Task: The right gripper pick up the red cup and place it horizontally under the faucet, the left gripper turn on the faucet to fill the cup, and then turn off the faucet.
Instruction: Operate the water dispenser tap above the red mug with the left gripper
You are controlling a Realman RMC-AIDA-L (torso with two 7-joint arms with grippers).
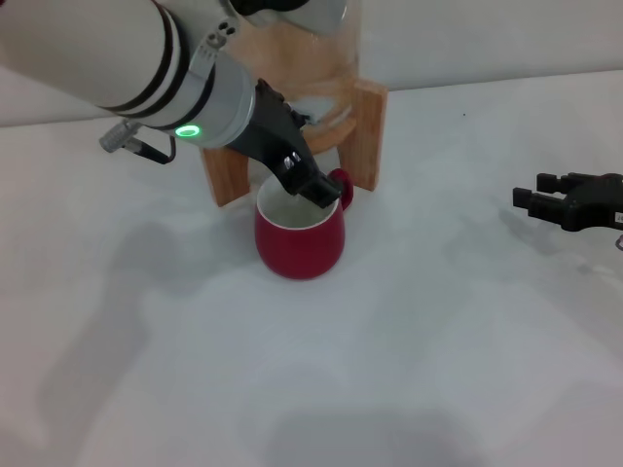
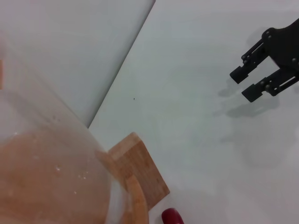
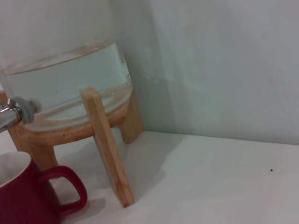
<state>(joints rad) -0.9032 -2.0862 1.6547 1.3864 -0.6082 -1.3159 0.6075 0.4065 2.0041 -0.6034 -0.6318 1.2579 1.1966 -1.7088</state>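
Left gripper (image 1: 310,185) over red cup (image 1: 298,238) below faucet (image 3: 13,114), finger state unclear. Right gripper (image 1: 531,197) parked well to the right, fingers apart, empty.

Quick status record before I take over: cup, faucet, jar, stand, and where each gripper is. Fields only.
cup: red cup upright on the white table, directly in front of the wooden stand, handle toward the stand
faucet: chrome faucet sticks out above the cup's rim; no stream visible
jar: glass dispenser jar on the stand, holding water
left gripper: left gripper over the cup's mouth, at the faucet; finger state not readable
right gripper: right gripper open, empty, off to the right, well clear of the cup
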